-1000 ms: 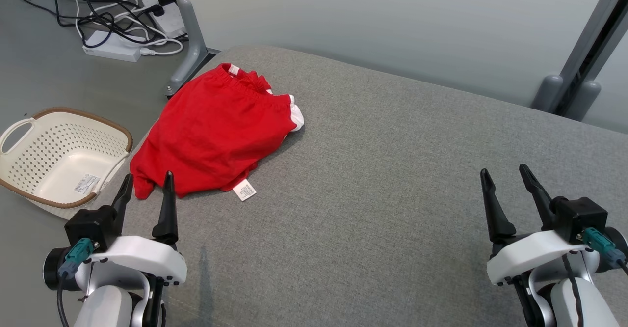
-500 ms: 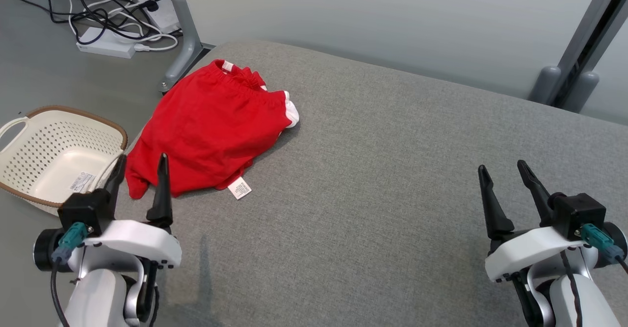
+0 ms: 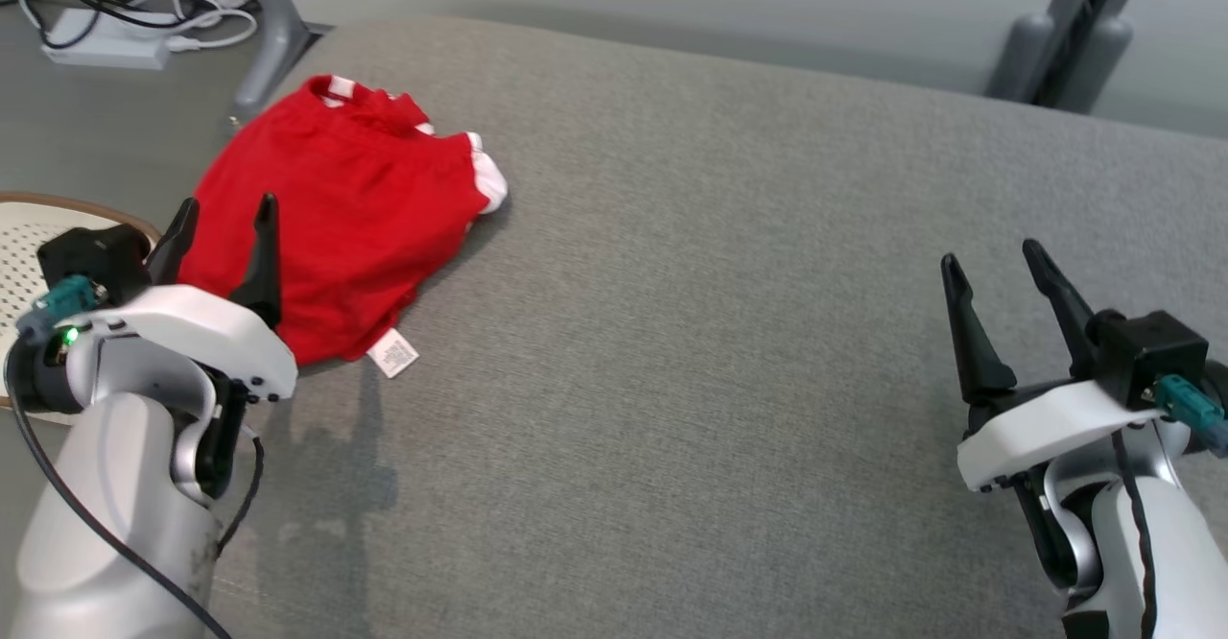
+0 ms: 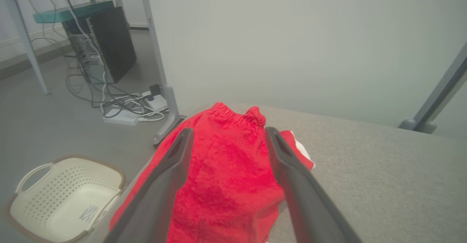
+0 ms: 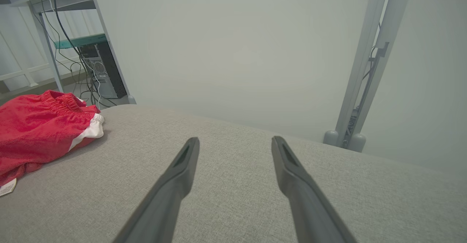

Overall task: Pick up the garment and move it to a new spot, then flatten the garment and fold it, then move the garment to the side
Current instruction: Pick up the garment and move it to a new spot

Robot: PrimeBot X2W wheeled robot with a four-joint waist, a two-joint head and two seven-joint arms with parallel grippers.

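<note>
Both left gripper (image 3: 228,202) and right gripper (image 3: 990,253) are spread, empty; the left has been advanced over the garment (image 3: 355,188), so pickup is judged imminent.

Office-like lab: computer tower (image 4: 109,44), floor cables (image 4: 95,91).

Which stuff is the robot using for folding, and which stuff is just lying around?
For the job: red garment, left tool, right tool, grey table.
Just lying about: white basket, cables, power strip, black computer tower.
</note>
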